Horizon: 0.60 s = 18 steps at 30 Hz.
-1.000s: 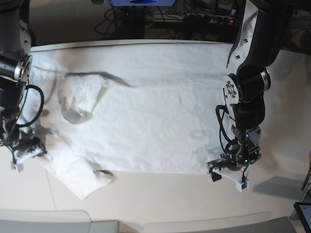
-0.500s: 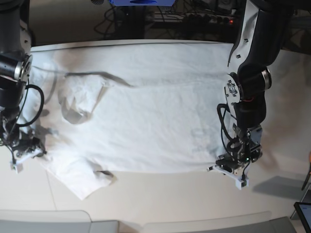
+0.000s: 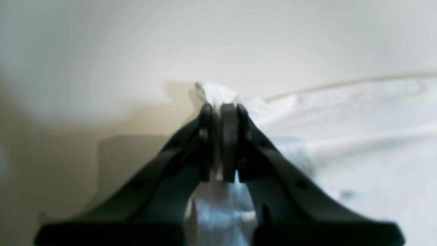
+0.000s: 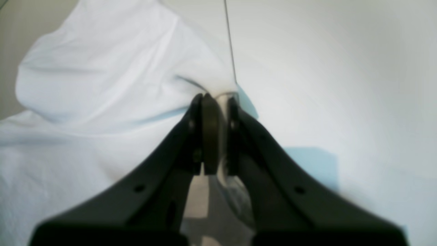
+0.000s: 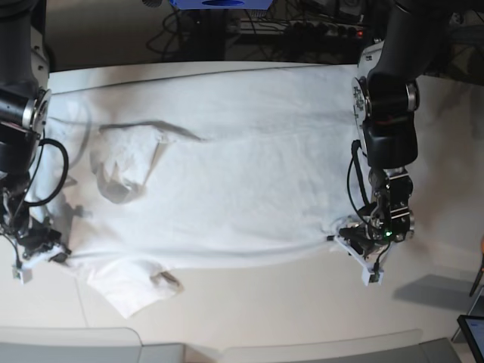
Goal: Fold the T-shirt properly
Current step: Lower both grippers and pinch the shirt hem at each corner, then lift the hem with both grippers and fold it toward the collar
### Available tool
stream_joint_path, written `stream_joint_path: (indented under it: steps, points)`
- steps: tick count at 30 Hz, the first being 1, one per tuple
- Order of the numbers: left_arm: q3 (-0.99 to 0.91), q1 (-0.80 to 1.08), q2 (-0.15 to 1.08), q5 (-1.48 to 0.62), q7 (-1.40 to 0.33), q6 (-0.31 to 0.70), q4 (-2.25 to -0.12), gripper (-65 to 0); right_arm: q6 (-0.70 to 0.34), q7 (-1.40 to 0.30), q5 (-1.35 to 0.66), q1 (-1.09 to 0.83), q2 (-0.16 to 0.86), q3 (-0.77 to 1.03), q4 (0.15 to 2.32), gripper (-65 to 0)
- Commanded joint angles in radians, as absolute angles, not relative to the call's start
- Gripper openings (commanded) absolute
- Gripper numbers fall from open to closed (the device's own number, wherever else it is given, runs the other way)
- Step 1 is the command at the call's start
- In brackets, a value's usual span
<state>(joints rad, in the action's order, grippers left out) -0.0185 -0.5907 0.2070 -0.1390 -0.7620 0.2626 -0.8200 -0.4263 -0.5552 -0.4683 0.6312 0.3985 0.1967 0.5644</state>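
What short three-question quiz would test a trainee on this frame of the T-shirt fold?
1. True or false: the left hand is shut on the T-shirt.
2. Multiple choice: the right hand grips A) fabric at the shirt's edge, B) the bare table, C) nothing.
3. In the base view, on which side of the picture does the collar lie?

Key: 1 true; 2 A; 3 the left side, where the collar opens.
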Motion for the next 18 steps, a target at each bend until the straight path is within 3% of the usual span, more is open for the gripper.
stream_joint_path:
  steps: [1,10,18]
  points:
    - [-0.018,-0.611,0.222,-0.17,-0.763,0.268,-0.891,-65.0,-0.429,-0.527,-0.481,0.667,0.42,0.203,0.587,-65.0]
    - [-0.016,-0.541,0.283,-0.289,-0.921,0.268,-1.17,-65.0,-0.427,-0.527,-0.481,0.662,0.427,0.203,0.621,-65.0]
    - [-0.015,-0.532,0.289,-0.297,-0.98,0.268,-1.23,-65.0,-0.427,-0.53,-0.475,0.659,0.429,0.291,0.621,-65.0]
